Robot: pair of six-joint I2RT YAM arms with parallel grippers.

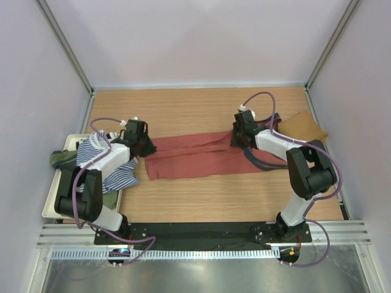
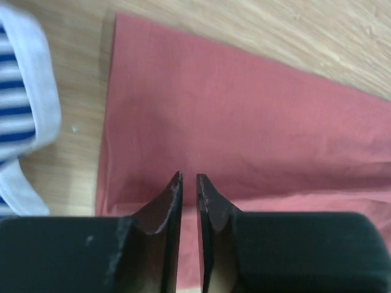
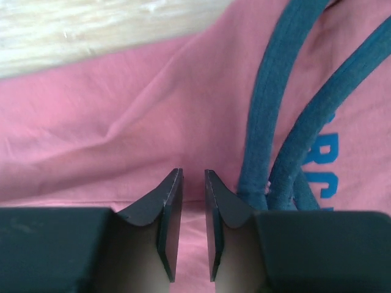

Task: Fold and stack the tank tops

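Observation:
The rust-red tank top [image 1: 195,155] lies in a long band across the middle of the table, its navy trim [image 1: 263,162] at the right end. My left gripper [image 1: 148,147] is at its left end, jaws nearly closed with red cloth [image 2: 244,110] beneath them [image 2: 189,177]. My right gripper [image 1: 236,142] is at the right end, jaws nearly closed on the red cloth [image 3: 122,104] beside the navy straps [image 3: 269,110]; its tips [image 3: 193,172] show a thin gap. The tan-brown top [image 1: 305,126] lies at the far right. The navy-white striped top [image 1: 101,160] and the olive green top [image 1: 61,159] lie at the left.
A white tray [image 1: 52,201] stands at the left edge under the striped and olive tops. The striped top's white hem [image 2: 43,110] lies just left of the red top's end. Metal frame posts and white walls close in the table.

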